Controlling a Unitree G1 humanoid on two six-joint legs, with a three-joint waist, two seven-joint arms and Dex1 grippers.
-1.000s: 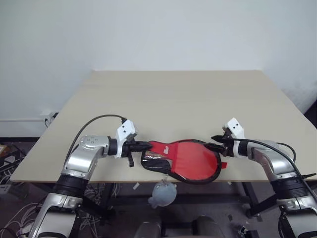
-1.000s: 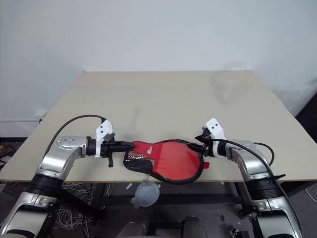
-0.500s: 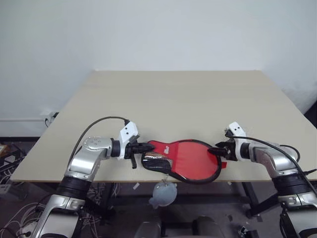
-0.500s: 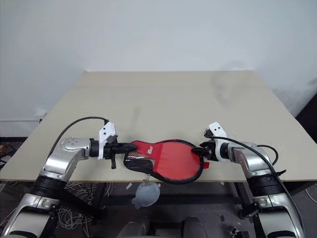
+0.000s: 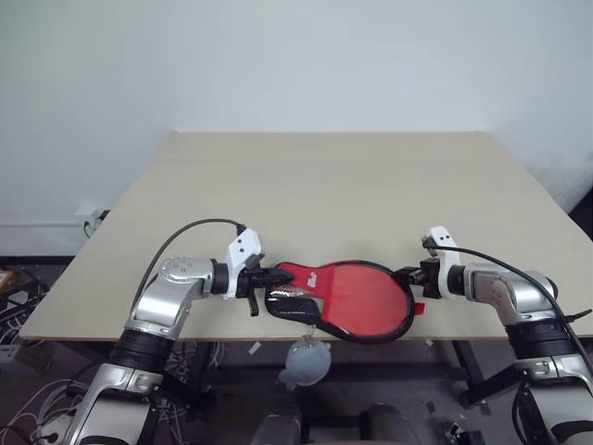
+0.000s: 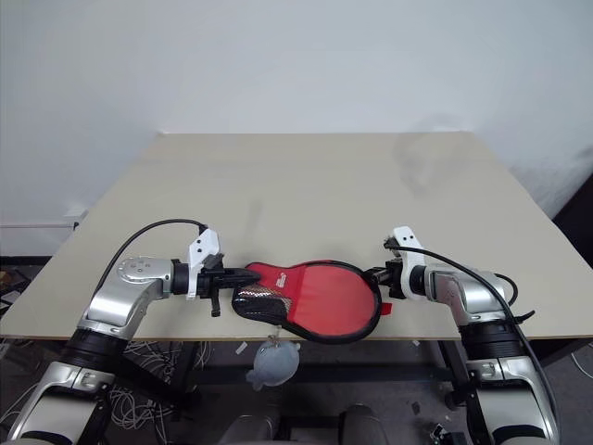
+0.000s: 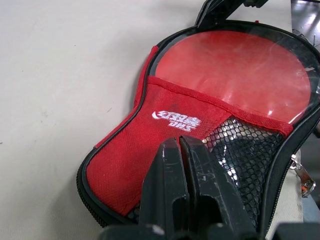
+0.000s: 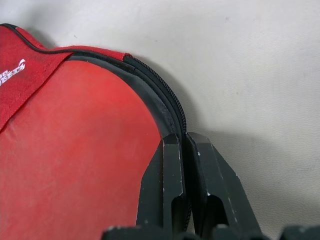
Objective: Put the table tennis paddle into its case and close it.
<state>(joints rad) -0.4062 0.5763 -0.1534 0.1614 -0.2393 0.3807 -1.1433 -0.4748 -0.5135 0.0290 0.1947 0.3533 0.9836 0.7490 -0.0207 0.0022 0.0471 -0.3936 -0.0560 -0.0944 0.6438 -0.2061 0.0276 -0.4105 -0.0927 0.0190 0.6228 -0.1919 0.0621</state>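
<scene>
The soft black-edged red fabric case [image 7: 165, 165], printed "DHS" in white over black mesh, lies at the beige table's [image 5: 324, 176] near edge. Left gripper [image 7: 179, 145] clenched on its narrow end; right gripper [image 8: 184, 142] clenched on its zipper rim.

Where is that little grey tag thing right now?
In the head camera views, the grey round tag dangles below the table's near edge, hanging from the paddle case lying between the two pincers.

Beige table [image 5: 334, 185] against a plain white wall [image 5: 296, 56]; tangled cables [image 5: 23, 399] on the floor below
</scene>
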